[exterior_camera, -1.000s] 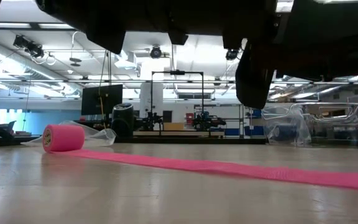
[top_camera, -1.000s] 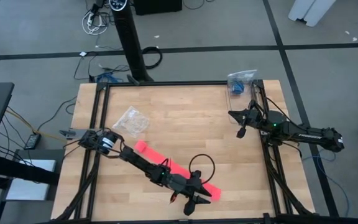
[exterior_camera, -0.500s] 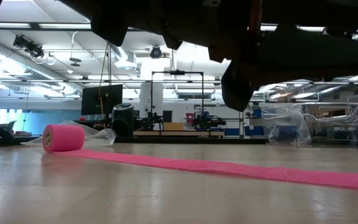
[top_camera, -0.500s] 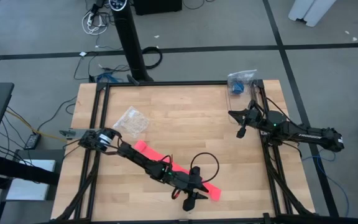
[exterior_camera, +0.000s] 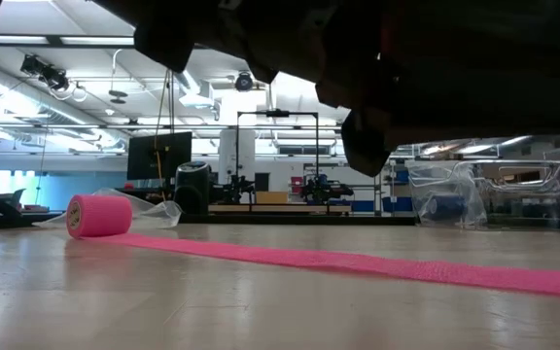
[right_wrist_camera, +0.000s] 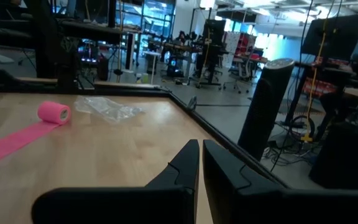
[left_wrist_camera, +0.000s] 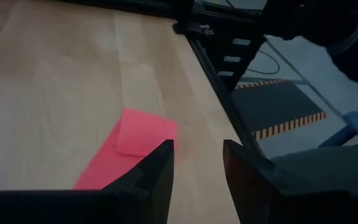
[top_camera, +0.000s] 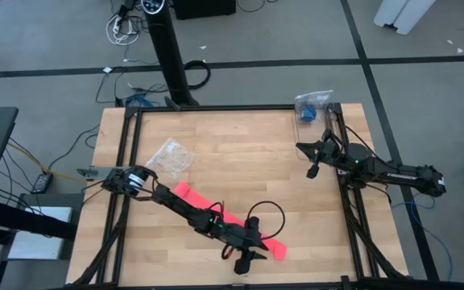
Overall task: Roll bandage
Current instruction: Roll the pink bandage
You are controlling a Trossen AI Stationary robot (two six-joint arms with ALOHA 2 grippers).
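We are seeing the left gripper [top_camera: 246, 263] having slid from beside the free end of the bright pink-red soft fabric bandage strip [top_camera: 224, 219] to its near-edge side. Its fingers [left_wrist_camera: 160, 168] are hovering spread just off that end, the strip running away diagonally toward the roll. The right gripper [top_camera: 312, 171], fingers pressed nearly together, is waiting well apart.

Middle of the bandage [top_camera: 274, 247] under the left arm [top_camera: 192, 214]

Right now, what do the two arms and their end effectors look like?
Both arms are dark, near black, and slender. The left arm has a pale silver-grey joint near its base and a black cable looping above its wrist. The left end effector ends in two flat, dark, blunt fingers. The right end effector has two dark, tapering fingers; a small green light shows on the right arm.
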